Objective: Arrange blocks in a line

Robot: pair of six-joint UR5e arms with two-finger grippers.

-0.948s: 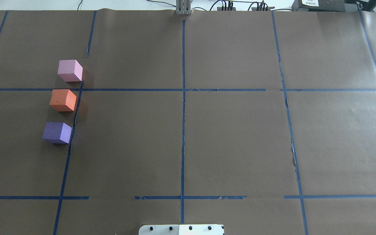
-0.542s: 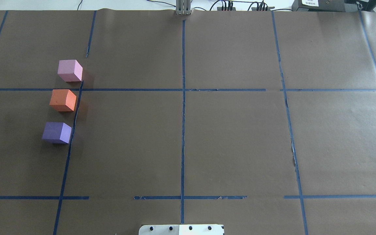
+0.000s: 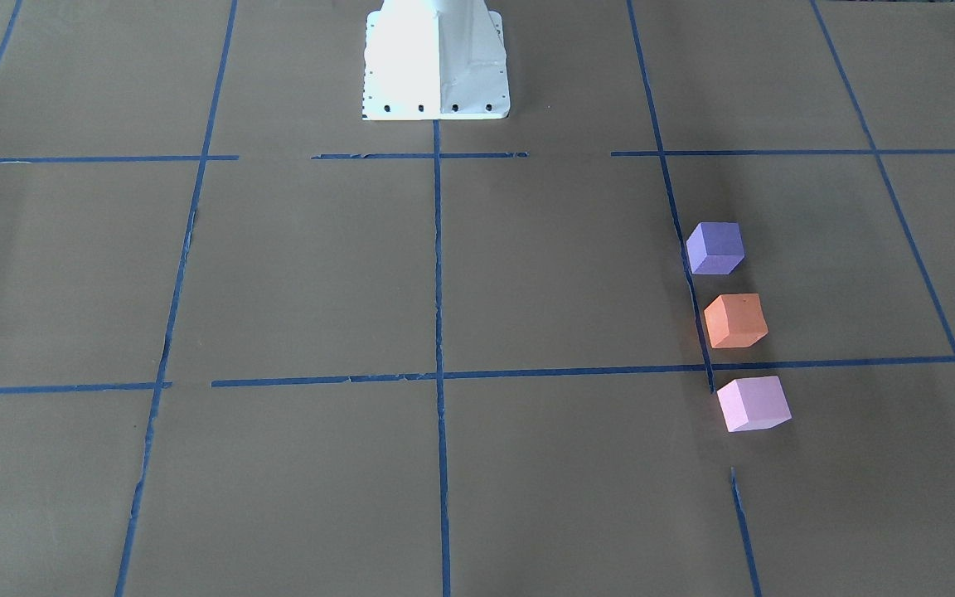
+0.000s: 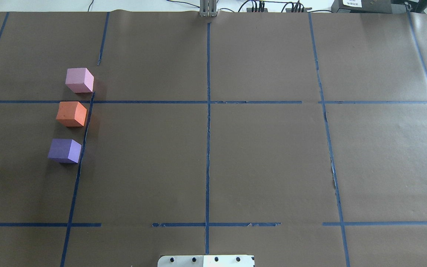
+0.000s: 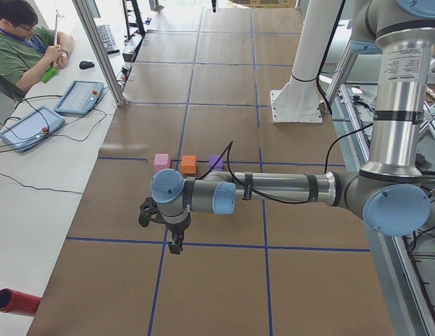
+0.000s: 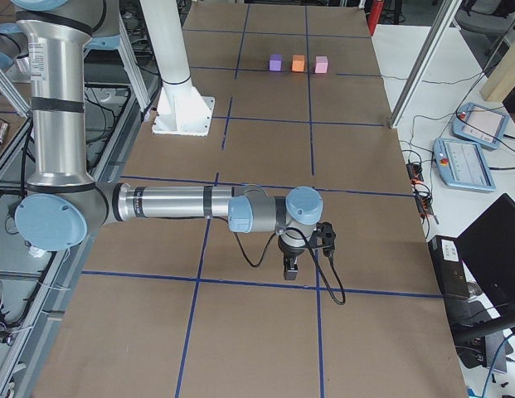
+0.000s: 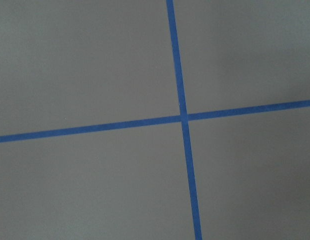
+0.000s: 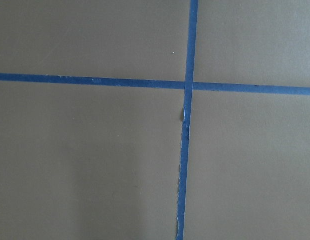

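Note:
Three foam cubes stand in a straight row on the brown table, close to a blue tape line on my left side. In the overhead view they are the pink block (image 4: 79, 80) farthest, the orange block (image 4: 71, 114) in the middle and the purple block (image 4: 64, 150) nearest. The front-facing view shows the same purple (image 3: 715, 247), orange (image 3: 734, 320) and pink (image 3: 753, 403) blocks. My left gripper (image 5: 175, 245) hangs over the table, well away from the row. My right gripper (image 6: 290, 269) hangs over the table's other end. I cannot tell whether either is open or shut.
The white robot base (image 3: 436, 58) stands at the table's middle edge. Blue tape lines (image 4: 208, 129) divide the brown paper into squares. An operator (image 5: 21, 42) sits beside control pendants (image 5: 77, 98) off the far side. A red cylinder (image 5: 14, 301) lies off the table's corner.

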